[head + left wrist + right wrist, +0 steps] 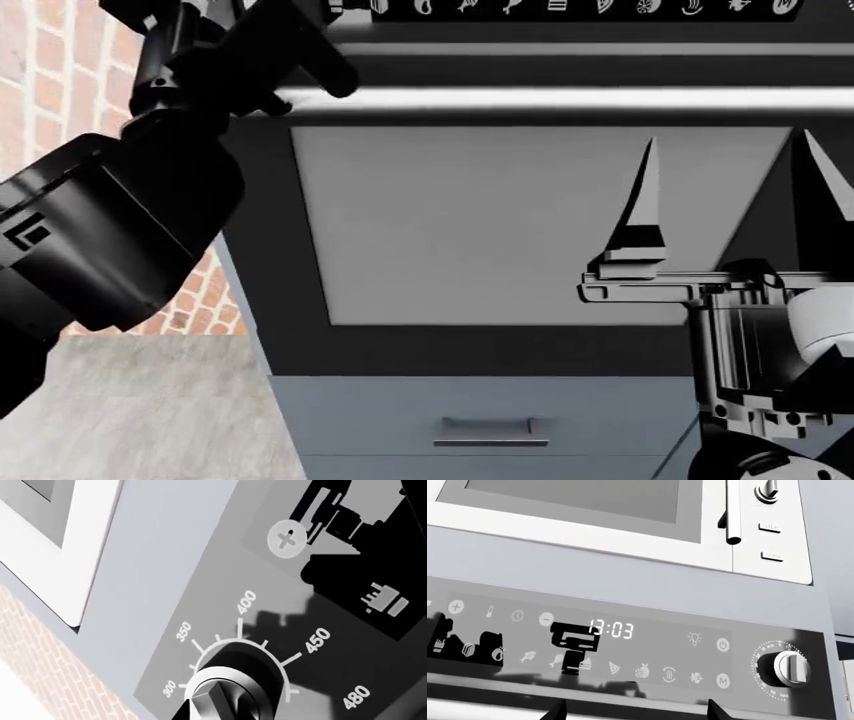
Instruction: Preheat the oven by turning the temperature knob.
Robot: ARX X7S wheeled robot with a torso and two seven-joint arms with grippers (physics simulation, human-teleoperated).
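The oven (pixel 534 220) fills the head view, its grey glass window (pixel 521 225) closed under the long silver bar handle (pixel 574 98), so nothing inside can be made out; below the oven a grey drawer (pixel 487 425) with a small bar pull is likewise shut. The oven's black control panel (pixel 627 645) sits just above the bar handle and is cut off at the edge of the head view, showing only a strip of white icons. In the left wrist view the temperature knob (pixel 223 692) lies at the panel's left end, ringed by tick marks reading 300, 350, 400, 450 and 480; the knob is cropped by the frame edge, and its pointer position is hard to read. The left gripper (pixel 287 55) is raised to the panel's left end, but its fingers are cut off by the top edge of the head view, so I cannot tell whether it is spread or clamped. The right gripper (pixel 734 200) hangs in front of the window with its two pointed fingers apart, holding nothing. The right wrist view shows a display reading 13:03 (pixel 611 629) mid-panel, a second knob (pixel 790 668) at the panel's right end, and a white appliance (pixel 627 510) above the oven.
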